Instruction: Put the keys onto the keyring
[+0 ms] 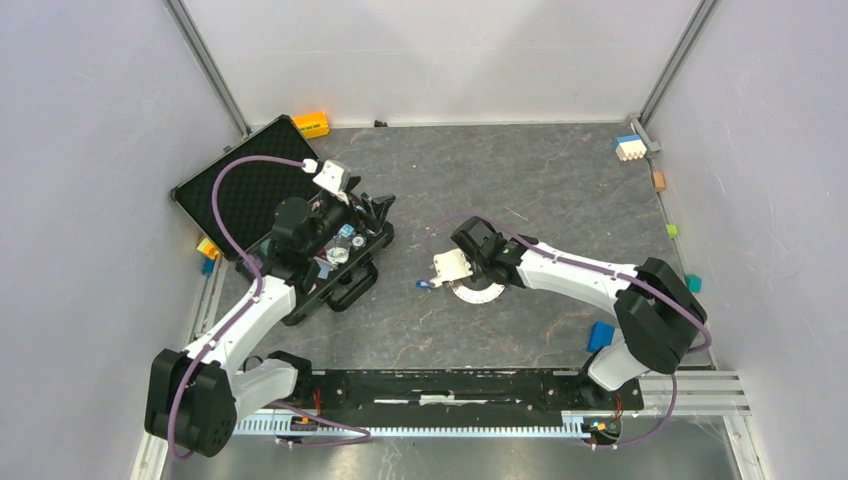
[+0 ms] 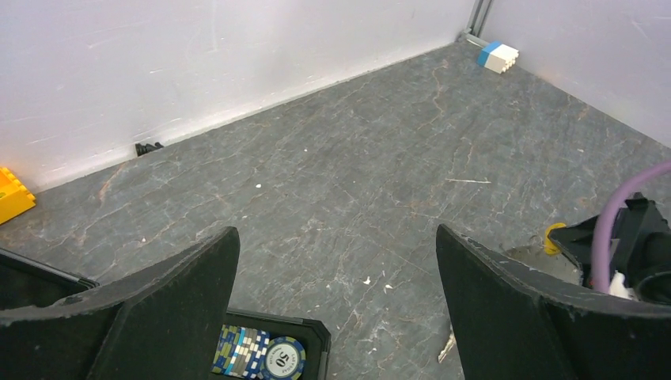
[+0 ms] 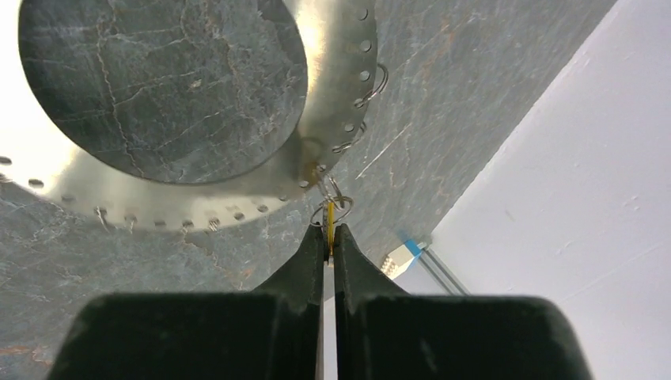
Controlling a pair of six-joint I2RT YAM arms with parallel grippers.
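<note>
The keyring here is a flat silvery metal ring with small holes along its rim (image 3: 332, 95); it hangs above the table from my right gripper (image 1: 480, 293). Small wire split rings hang from its holes (image 3: 372, 83). My right gripper (image 3: 329, 234) is shut on a thin yellow key (image 3: 329, 215), held edge-on at the keyring's outer rim, next to a split ring (image 3: 339, 202). A tiny blue key (image 1: 424, 285) lies on the table just left of the right gripper (image 1: 448, 272). My left gripper (image 2: 334, 231) is open and empty above the black case (image 1: 345, 275).
The open black case has a foam lid (image 1: 240, 185) and holds poker chips (image 2: 261, 354). An orange block (image 1: 311, 123) and a blue-white block (image 1: 629, 147) sit at the back wall. A blue block (image 1: 600, 335) lies near the right arm's base. Walls enclose the table.
</note>
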